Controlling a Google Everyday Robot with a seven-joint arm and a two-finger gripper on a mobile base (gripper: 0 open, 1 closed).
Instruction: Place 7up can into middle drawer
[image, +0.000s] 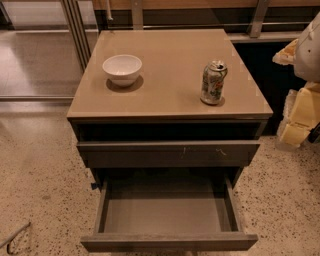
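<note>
7up can (213, 82) stands upright on the cabinet surface (170, 50), well right of a white bowl (122, 69) — the middle drawer (167, 212) below is pulled out. My jaws sit at the right edge, well apart from the can — fully open.

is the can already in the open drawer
No, the can stands on the cabinet top, the open drawer holds nothing, and the gripper hangs at the right edge.

We see the dented green-white metal 7up can (213, 82) upright on the worktop (170, 65), the wide grey-brown middle drawer (167, 215) pulled open, and the gripper (299, 117) at the right edge.
</note>
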